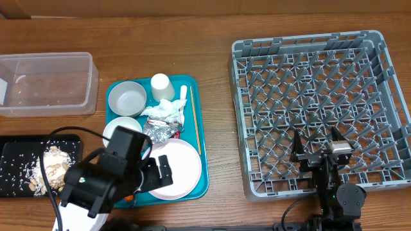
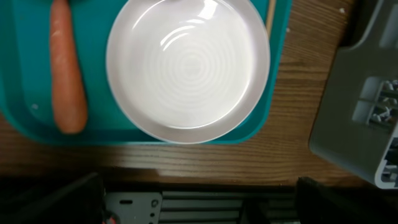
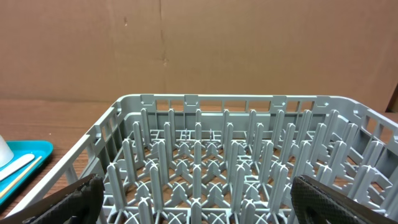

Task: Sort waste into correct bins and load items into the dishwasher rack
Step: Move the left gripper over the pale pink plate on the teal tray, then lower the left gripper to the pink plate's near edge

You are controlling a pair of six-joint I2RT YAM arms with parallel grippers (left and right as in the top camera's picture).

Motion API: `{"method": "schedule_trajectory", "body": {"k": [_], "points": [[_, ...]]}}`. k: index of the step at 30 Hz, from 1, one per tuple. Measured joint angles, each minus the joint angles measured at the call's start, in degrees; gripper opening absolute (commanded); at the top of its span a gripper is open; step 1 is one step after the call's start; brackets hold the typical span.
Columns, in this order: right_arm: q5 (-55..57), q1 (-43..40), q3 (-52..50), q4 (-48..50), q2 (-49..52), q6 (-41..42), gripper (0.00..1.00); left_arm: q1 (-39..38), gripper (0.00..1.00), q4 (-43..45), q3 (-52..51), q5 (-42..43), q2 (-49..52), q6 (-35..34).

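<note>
On the teal tray (image 1: 200, 138) lie a large pale plate (image 1: 180, 168), two white bowls (image 1: 127, 98) (image 1: 117, 126), a white cup (image 1: 160, 85), a white utensil (image 1: 182, 96), a crumpled napkin (image 1: 166, 110) and a foil wrapper (image 1: 157, 130). My left gripper (image 1: 156, 173) hovers open over the plate's left side. The left wrist view shows the plate (image 2: 186, 68) empty, beyond the open gripper (image 2: 199, 199). The grey dishwasher rack (image 1: 321, 102) stands empty at the right. Above its near edge my right gripper (image 1: 317, 144) (image 3: 202, 205) is open, with nothing in it.
A clear tub (image 1: 45, 83) stands at the back left. A black tray (image 1: 19, 168) at the front left holds beige food scraps (image 1: 54, 165). A carrot (image 2: 65, 68) lies beside the plate. A thin wooden stick (image 1: 194, 125) lies along the tray's right side.
</note>
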Motion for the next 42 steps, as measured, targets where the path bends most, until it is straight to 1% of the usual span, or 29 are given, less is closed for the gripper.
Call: {"method": "schedule_trajectory", "body": {"k": [3, 5, 11, 19, 23, 26, 27, 32, 37, 42], "points": [[0.0, 0.0, 0.0, 0.0, 0.0, 0.0, 1.0, -4.3, 1.0, 1.4, 0.0, -0.9, 0.4, -1.1], [0.0, 0.0, 0.0, 0.0, 0.0, 0.0, 1.0, -5.8, 1.0, 1.4, 0.0, -2.1, 1.1, -2.8], [0.0, 0.0, 0.0, 0.0, 0.0, 0.0, 1.0, -5.9, 1.0, 1.4, -0.1, -6.7, 5.1, -7.5], [0.0, 0.0, 0.0, 0.0, 0.0, 0.0, 1.0, -5.1, 1.0, 1.4, -0.1, -12.1, 8.7, -9.4], [0.0, 0.0, 0.0, 0.0, 0.0, 0.0, 1.0, -0.7, 1.0, 0.6, 0.0, -13.7, 8.7, -9.8], [0.0, 0.0, 0.0, 0.0, 0.0, 0.0, 1.0, 4.6, 1.0, -0.8, 0.4, -14.5, 8.7, -10.1], [0.0, 0.0, 0.0, 0.0, 0.0, 0.0, 1.0, 7.4, 1.0, -1.2, 1.0, -14.8, 8.7, -10.4], [0.0, 0.0, 0.0, 0.0, 0.0, 0.0, 1.0, 15.4, 1.0, -1.1, 1.5, -15.7, 8.7, -10.4], [0.0, 0.0, 0.0, 0.0, 0.0, 0.0, 1.0, 19.4, 1.0, -0.4, 1.8, -15.9, 8.8, -10.4], [0.0, 0.0, 0.0, 0.0, 0.0, 0.0, 1.0, 20.8, 1.0, -0.5, 1.9, -15.9, 8.7, -10.4]]}}
